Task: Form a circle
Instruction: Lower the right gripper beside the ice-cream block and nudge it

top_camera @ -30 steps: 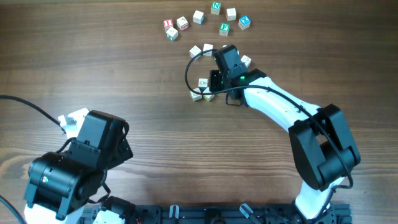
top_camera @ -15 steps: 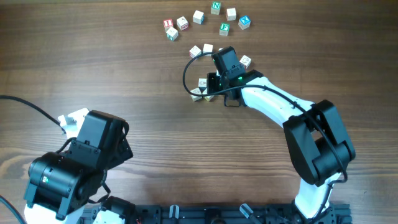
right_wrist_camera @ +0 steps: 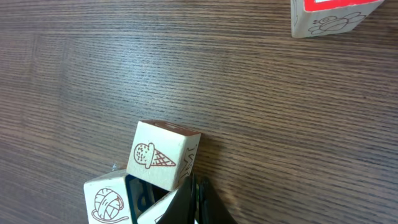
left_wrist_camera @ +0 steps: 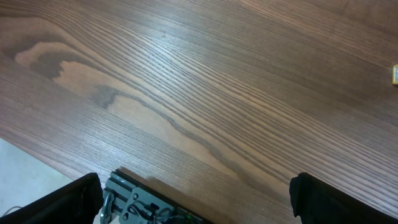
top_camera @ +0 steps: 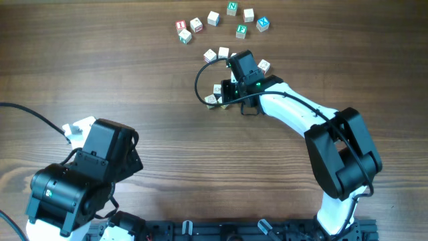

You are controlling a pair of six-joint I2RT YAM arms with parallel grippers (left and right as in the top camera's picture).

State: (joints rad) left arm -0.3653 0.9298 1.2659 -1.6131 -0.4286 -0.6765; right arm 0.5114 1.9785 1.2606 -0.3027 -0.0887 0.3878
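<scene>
Small pale wooden alphabet cubes are scattered at the table's far side. One loose arc includes a red-lettered cube, a green N cube and a blue cube. Two more cubes lie nearer, and a small cluster sits by my right gripper. In the right wrist view the right gripper is shut with nothing held, its tips pressed against an ice-cream cube beside a yarn-ball cube. My left gripper is open over bare wood near the front left.
A black cable loop curls from the right wrist over the nearer cubes. A cube with a red face lies ahead of the right gripper. The black rail marks the table's front edge.
The right arm has swung a little to the left, leaving the cluster of cubes practically where it was. The left arm has not moved.
</scene>
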